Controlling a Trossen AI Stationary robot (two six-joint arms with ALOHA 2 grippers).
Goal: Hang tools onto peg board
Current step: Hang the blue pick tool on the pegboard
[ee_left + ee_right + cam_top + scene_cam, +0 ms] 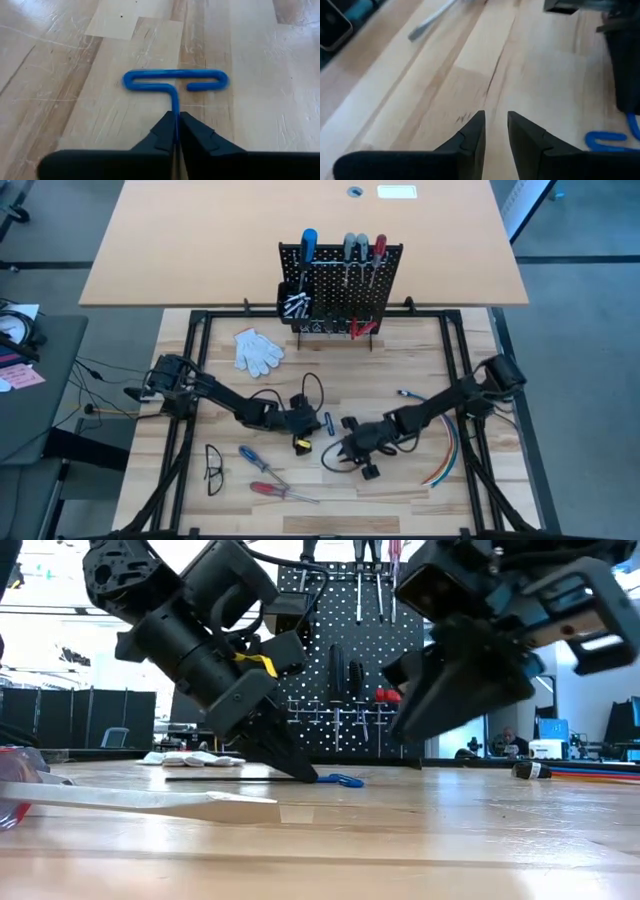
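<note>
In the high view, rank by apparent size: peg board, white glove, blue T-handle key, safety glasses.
1. Peg board, clearly largest.
2. White glove.
3. Safety glasses, slightly smaller than the glove; close call.
4. Blue T-handle key, smallest, though the left end effector, shut on its shaft, hides part of it.

1. The peg board [340,285] stood upright at the table's 12 o'clock edge, screwdrivers and red-handled pliers [361,328] hung on it.
2. The blue T-handle key [175,82] lay flat near the centre.
3. A blue screwdriver [253,458] and a red screwdriver [280,491] lay toward 7 o'clock.
</note>
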